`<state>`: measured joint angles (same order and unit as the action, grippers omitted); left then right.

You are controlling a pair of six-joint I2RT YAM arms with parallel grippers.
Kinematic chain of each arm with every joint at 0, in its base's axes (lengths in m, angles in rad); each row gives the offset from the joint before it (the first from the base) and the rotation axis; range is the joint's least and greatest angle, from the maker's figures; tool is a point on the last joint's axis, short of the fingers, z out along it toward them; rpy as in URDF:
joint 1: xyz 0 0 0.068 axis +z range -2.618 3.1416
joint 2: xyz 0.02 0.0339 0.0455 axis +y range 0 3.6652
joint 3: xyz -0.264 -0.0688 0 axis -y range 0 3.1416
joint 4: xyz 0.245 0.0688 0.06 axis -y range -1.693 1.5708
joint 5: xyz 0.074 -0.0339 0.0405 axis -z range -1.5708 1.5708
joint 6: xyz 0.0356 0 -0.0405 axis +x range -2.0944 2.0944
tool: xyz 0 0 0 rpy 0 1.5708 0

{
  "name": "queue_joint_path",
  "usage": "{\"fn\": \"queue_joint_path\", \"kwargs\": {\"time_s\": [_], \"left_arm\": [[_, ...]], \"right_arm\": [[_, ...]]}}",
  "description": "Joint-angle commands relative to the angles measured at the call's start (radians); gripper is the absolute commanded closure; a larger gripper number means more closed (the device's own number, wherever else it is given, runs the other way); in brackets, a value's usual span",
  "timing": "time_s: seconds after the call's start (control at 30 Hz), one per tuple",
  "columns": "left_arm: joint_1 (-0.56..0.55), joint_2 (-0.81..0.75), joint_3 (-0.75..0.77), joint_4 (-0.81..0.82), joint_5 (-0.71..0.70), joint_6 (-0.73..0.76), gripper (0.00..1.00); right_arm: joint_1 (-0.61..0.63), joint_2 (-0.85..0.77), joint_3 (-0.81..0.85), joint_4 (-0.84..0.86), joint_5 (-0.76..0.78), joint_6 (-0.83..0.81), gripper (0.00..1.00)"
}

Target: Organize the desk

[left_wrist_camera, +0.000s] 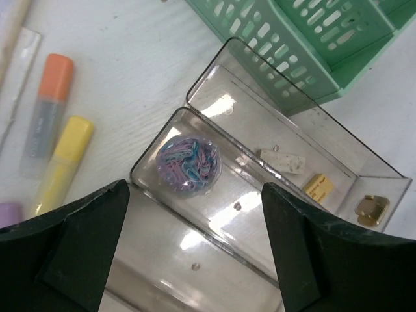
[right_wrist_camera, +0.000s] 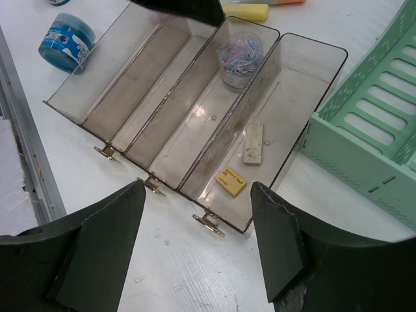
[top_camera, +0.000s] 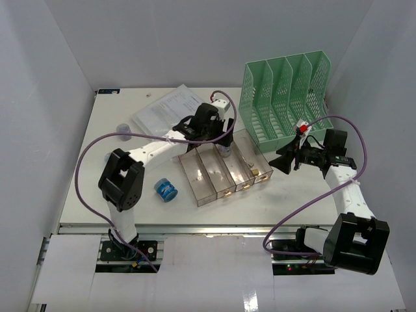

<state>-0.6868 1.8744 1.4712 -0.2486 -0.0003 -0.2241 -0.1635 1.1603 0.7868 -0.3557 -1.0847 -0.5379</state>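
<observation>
Right now your left gripper (left_wrist_camera: 195,188) hangs over the clear 4-compartment tray (right_wrist_camera: 97,84), jaws spread wide on either side of the jar of paper clips (left_wrist_camera: 188,162) and touching nothing. The jar stands upright on its own base at the far end of the 3rd compartment from the left in the right wrist view. It sits tucked into the corner, which leaves the rest of that channel free for more small items. In the right-hand compartment next to it lie a white eraser (right_wrist_camera: 253,144) and a tan eraser (right_wrist_camera: 231,181), so small things seem to be sorted by kind.

Your right gripper (right_wrist_camera: 198,188) hovers at the lower right of the tray, jaws open and empty, probably held off so the 2 arms don't crowd each other.

The desk (top_camera: 117,188) fills the middle of the top view, with the tray at its centre and the mint file rack (top_camera: 279,97) at upper right. Loose things lie on it:
- a blue tub (top_camera: 166,190) left of the tray
- an orange highlighter (left_wrist_camera: 49,104) and a yellow highlighter (left_wrist_camera: 62,162) at the left of the left wrist view
- papers (top_camera: 166,110) at upper centre

Judging by that, the tidying is only partway, and the highlighters look like the nearest picks for your left arm
</observation>
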Motion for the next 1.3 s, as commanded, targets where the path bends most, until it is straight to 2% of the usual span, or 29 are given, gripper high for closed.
{"fn": "queue_joint_path", "kwargs": {"time_s": [0.0,0.1,0.17,0.23,0.3,0.4,0.93,1.13,1.27], "left_arm": [[0.110,-0.299,-0.120,-0.035,-0.045,-0.025,0.09],[0.273,-0.399,-0.247,-0.040,-0.020,-0.097,0.11],[0.421,-0.443,-0.319,-0.046,-0.001,-0.158,0.11],[0.544,-0.451,-0.356,-0.058,-0.001,-0.185,0.11],[0.640,-0.431,-0.355,-0.081,-0.019,-0.187,0.04],[0.732,-0.358,-0.325,-0.089,-0.046,-0.160,0.02],[0.785,0.069,0.041,-0.167,-0.204,-0.011,0.02],[0.789,0.140,0.121,-0.189,-0.234,-0.010,0.02],[0.794,0.187,0.185,-0.228,-0.251,-0.023,0.06]], "right_arm": [[-0.004,-0.005,0.017,-0.044,-0.042,-0.029,0.28],[-0.005,-0.011,0.022,-0.053,-0.054,-0.033,0.28],[-0.004,-0.016,0.022,-0.055,-0.060,-0.033,0.28],[-0.004,-0.020,0.024,-0.057,-0.064,-0.033,0.28],[-0.002,-0.021,0.025,-0.059,-0.068,-0.033,0.27],[-0.002,-0.024,0.026,-0.060,-0.073,-0.033,0.27],[0.001,-0.011,0.029,-0.057,-0.072,-0.028,0.27],[0.000,-0.007,0.029,-0.057,-0.066,-0.028,0.27],[0.001,-0.004,0.031,-0.058,-0.066,-0.028,0.27]]}}
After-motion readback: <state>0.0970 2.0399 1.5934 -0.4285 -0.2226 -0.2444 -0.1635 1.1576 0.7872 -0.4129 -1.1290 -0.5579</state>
